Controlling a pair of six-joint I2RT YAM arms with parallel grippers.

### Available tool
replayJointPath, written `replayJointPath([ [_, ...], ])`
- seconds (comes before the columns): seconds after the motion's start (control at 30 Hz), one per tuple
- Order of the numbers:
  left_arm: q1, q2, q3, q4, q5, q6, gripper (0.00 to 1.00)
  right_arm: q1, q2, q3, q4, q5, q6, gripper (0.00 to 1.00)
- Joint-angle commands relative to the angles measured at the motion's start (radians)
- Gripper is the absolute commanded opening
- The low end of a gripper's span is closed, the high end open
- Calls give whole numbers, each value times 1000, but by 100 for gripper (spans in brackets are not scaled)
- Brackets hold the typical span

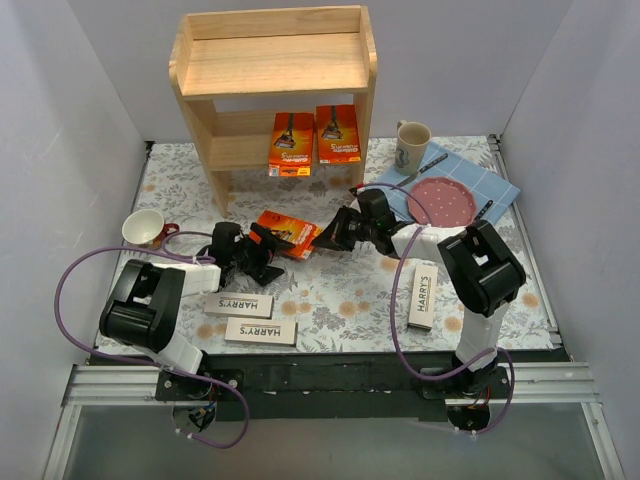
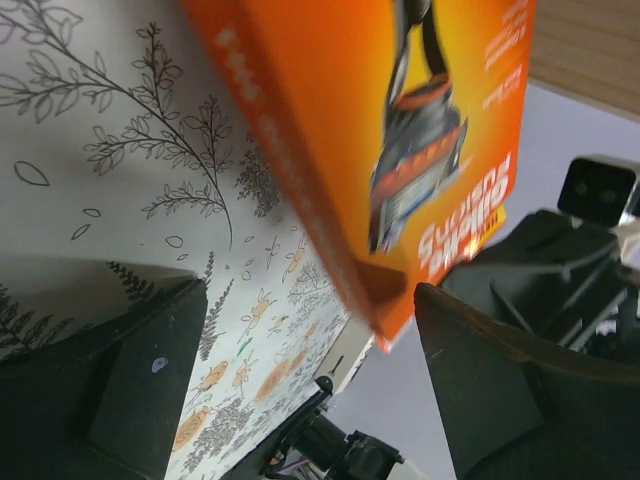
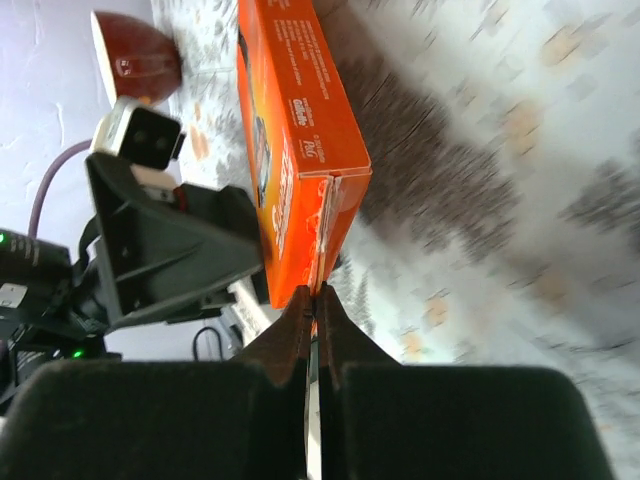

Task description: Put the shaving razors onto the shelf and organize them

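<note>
An orange razor pack [image 1: 285, 232] hangs tilted just above the table between my two grippers. My right gripper [image 1: 327, 236] is shut on the thin end flap of this pack [image 3: 300, 130], its tips [image 3: 315, 295] pinched together on the flap. My left gripper [image 1: 262, 250] is open, and the pack's lower corner [image 2: 385, 300] sits between its spread fingers [image 2: 130, 390]. Two more orange packs [image 1: 291, 143] [image 1: 338, 133] stand on the lower tier of the wooden shelf [image 1: 270, 65]. Three white HARRY'S boxes [image 1: 240, 303] [image 1: 261, 331] [image 1: 424, 294] lie flat on the table.
A red-and-white cup [image 1: 145, 228] stands at the left. At the back right, beside the shelf, are a mug [image 1: 411, 143], a pink plate [image 1: 444, 200] and a blue cloth [image 1: 492, 183]. A floral cloth [image 1: 340, 290] covers the table.
</note>
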State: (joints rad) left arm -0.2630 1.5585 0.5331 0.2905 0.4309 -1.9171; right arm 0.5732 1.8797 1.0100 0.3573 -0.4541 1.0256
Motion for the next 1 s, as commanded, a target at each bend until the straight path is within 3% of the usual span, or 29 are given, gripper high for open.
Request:
replayJointPath([
  [0.0,-12,-21,13,-105,-84,-65,79,89,-60,12,-103,43,80,1],
  [0.2,-1,-47,31,-88,-61,-53,51,163,-70,4,-146,78,111,1],
  [0.23,7,-55,27,-97,-48,-56,42,165,-71,2,-143,81,108,1],
  [0.5,94,-123,-61,16,60,45,20,177,-94,-19,-147,77,33,1],
  [0.53,122,-123,-80,42,80,56,15,177,-105,-31,-127,77,24,4],
  [0.57,136,-121,-88,88,127,81,1,177,-112,-39,-107,75,-4,6],
  [0.7,188,-127,-113,141,209,133,0,160,-160,-77,-87,58,-74,26],
  [0.77,217,-144,-99,134,265,168,0,128,-197,-74,-134,31,-175,31],
  [0.87,249,-210,-65,88,418,256,0,47,-244,-35,-252,-63,-310,37],
  [0.97,293,-232,-42,92,670,260,0,-33,-267,34,-397,-150,-505,40],
])
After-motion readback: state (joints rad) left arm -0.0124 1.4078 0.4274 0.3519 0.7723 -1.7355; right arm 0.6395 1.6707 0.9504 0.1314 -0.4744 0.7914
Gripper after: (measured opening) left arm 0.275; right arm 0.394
